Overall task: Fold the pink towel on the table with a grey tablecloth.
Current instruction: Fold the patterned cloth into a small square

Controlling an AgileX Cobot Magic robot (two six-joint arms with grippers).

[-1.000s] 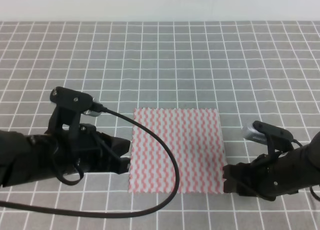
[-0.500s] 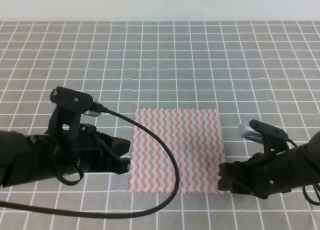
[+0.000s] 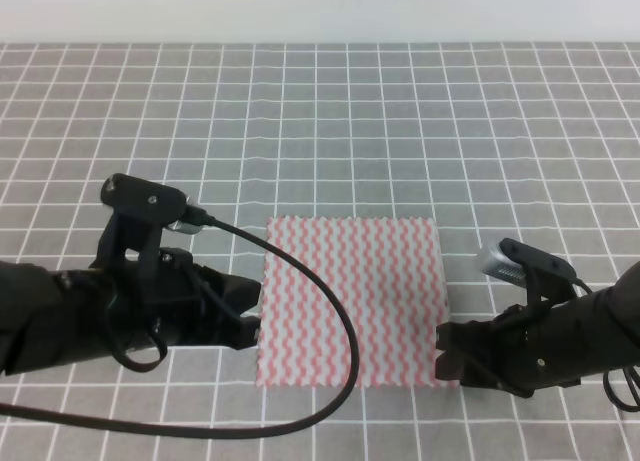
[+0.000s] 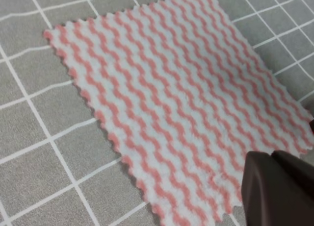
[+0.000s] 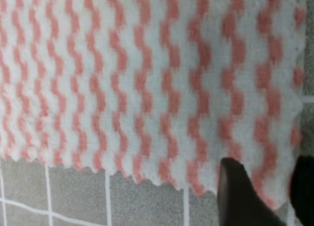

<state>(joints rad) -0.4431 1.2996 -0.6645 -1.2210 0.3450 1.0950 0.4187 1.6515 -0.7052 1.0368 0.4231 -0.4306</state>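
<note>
On the grey-gridded counter (image 3: 400,111): pink towel (image 3: 352,299), flat and unfolded. Right gripper (image 3: 447,355) at the towel's near right corner, jaws parted astride its edge (wrist view). Left gripper (image 3: 256,311) is held above, near the left edge; jaws' opening cannot be told.

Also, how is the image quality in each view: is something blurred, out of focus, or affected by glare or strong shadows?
Exterior high view: even light, no glare, the pink towel and grid sharp, only faint shadows under the arms. Left wrist view: towel clear, the left gripper a dark soft shape at the corner. Right wrist view: softest, very close, stripes fuzzy, the right gripper fingers blurred.
</note>
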